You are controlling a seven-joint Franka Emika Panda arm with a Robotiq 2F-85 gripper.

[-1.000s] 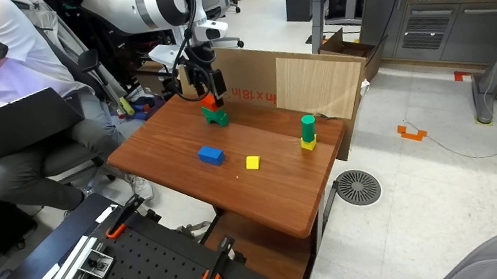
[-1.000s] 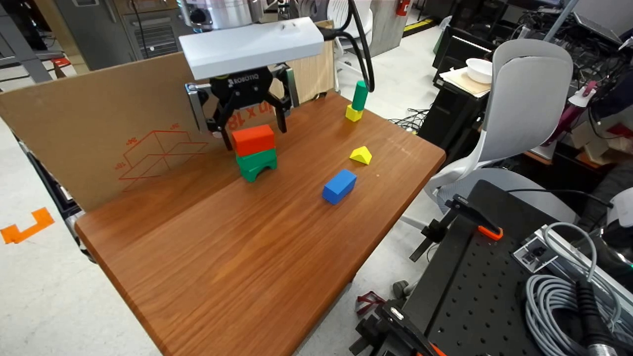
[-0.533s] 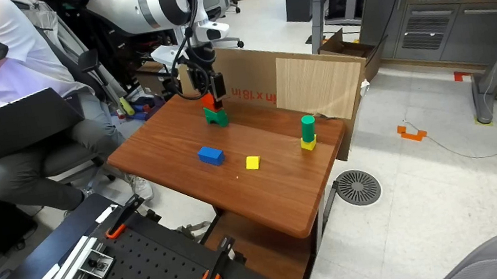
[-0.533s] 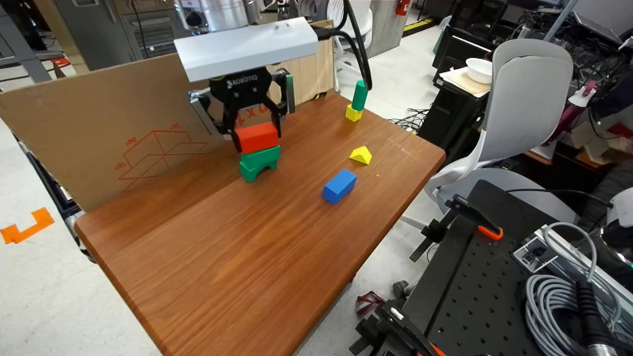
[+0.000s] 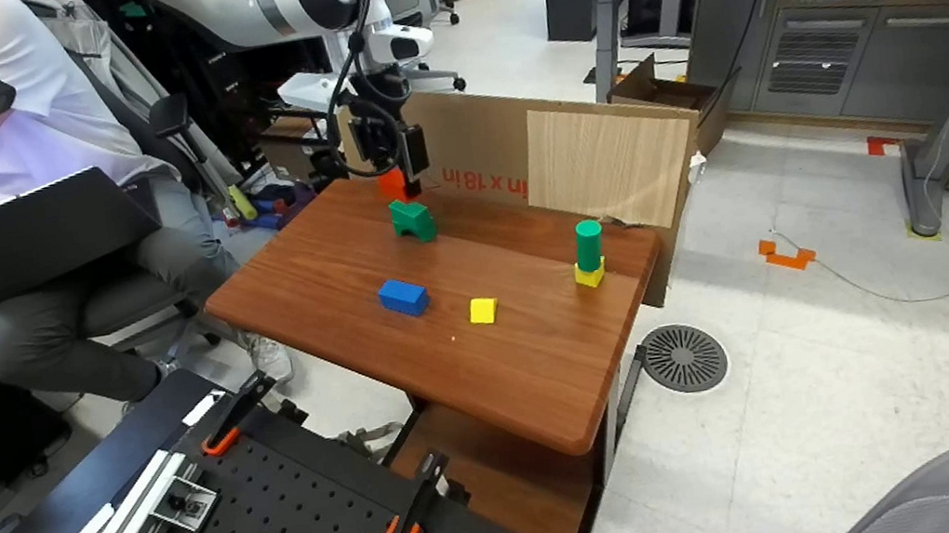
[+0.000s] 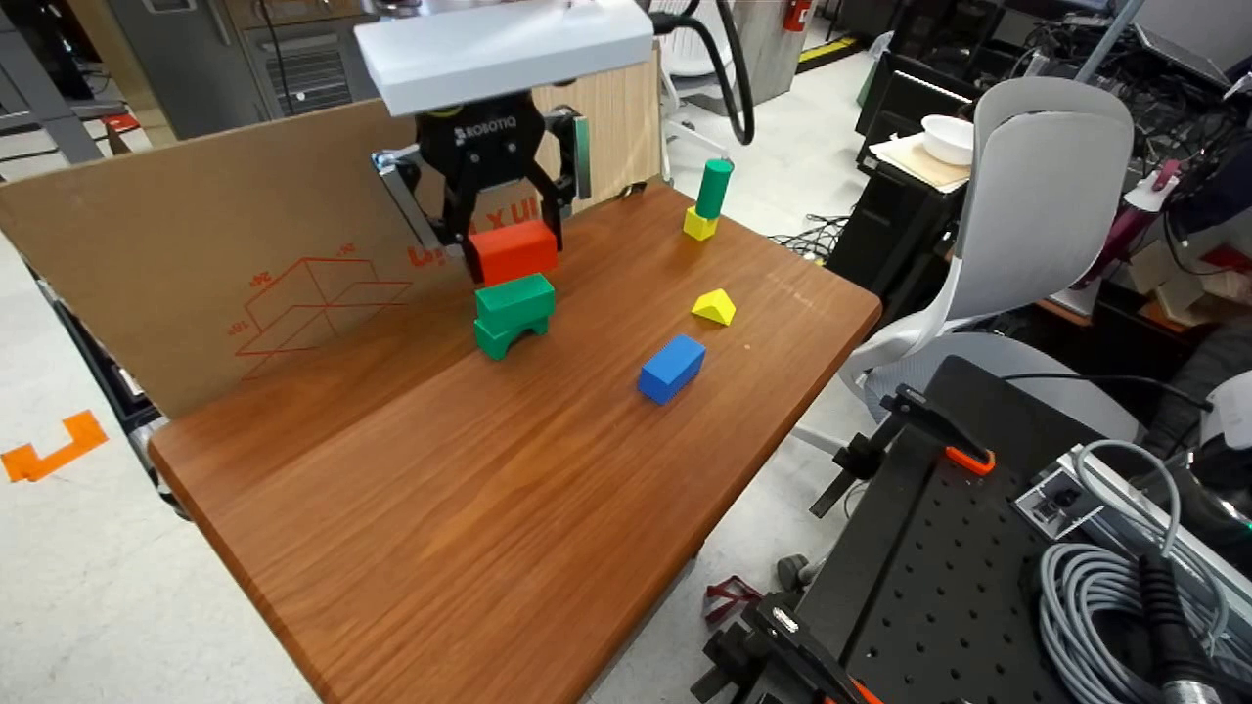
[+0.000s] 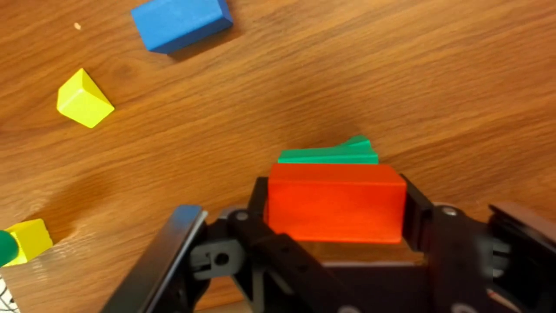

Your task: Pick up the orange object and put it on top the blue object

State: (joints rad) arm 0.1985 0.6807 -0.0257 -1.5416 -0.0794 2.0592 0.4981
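Note:
The orange object [image 6: 515, 251], a red-orange block, hangs just above a green stack. My gripper [image 7: 336, 200] is shut on it, one black finger [image 7: 259, 198] against each end. In an exterior view the arm partly covers the orange object [image 5: 393, 185]. On the table lies the blue object [image 6: 672, 370], a rectangular block, apart from the gripper and nearer the table edge by the black pegboard. It shows near the top of the wrist view as the blue object [image 7: 182, 24], cut off by the frame, and in an exterior view as the blue object [image 5: 403, 298].
Below the held block, a green block [image 6: 515, 301] rests on a green arch [image 6: 501, 338]. A yellow wedge [image 6: 715, 307] lies near the blue object. A green cylinder [image 6: 714, 189] stands on a yellow cube [image 6: 699, 224]. Cardboard [image 6: 245, 225] walls one side of the table [image 6: 440, 508].
The gripper, open around the orange object a second ago, has closed on it. It has since risen with the block, baring the top of the green block.

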